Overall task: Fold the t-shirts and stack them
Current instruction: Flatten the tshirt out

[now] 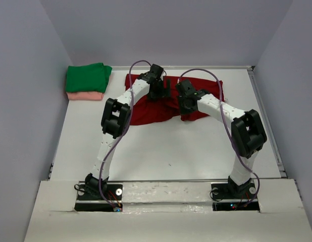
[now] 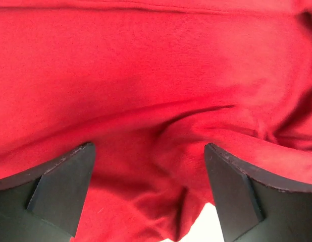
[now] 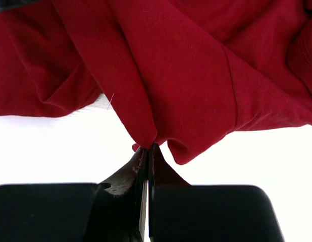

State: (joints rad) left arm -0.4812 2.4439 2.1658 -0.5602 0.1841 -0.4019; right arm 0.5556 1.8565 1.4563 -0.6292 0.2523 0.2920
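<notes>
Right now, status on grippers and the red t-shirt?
Right gripper shut on red t-shirt edge. Left gripper open, over the fabric. Green t-shirt folded atop pink t-shirt, far-left corner, clear.

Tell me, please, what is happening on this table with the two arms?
Two robot arms are working on a crumpled red cloth t-shirt at the far side of the white table. The right gripper is shut on a pinched edge of it. The left gripper is open, its jaws spread close over the fabric. In the far left corner, a folded green t-shirt lies on a folded pink t-shirt. The red one is not yet folded.
</notes>
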